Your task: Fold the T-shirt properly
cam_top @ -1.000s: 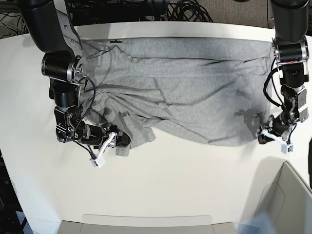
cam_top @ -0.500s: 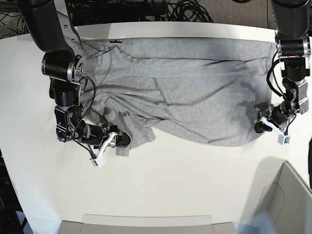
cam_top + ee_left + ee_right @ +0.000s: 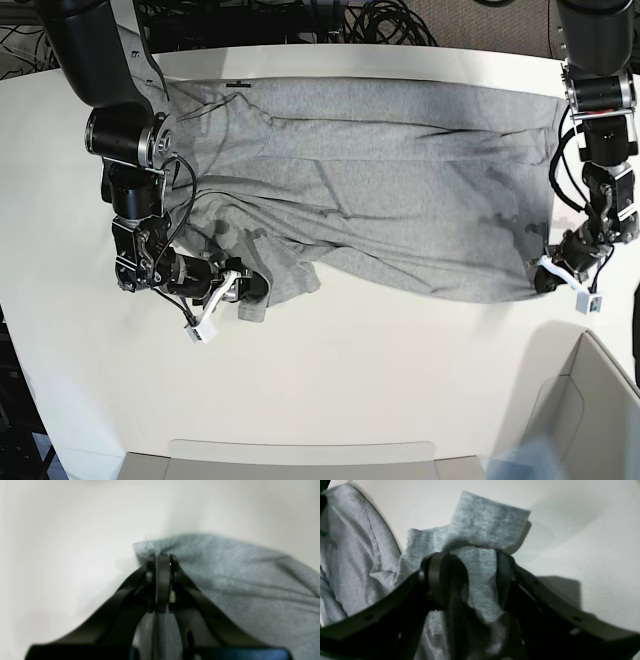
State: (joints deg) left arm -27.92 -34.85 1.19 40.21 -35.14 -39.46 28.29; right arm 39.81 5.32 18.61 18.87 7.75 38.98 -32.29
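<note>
T-shirt (image 3: 380, 190) spread crumpled across desk (image 3: 330, 380), unfolded, left pincer (image 3: 162, 560) clamped on hem corner, right pincer (image 3: 470, 580) apart astride sleeve, whole fold left.

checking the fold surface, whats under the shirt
Around the shirt a bare white table shows, and its near corners lie between the jaws of the left gripper and right gripper. What is beneath the cloth is hidden.
</note>
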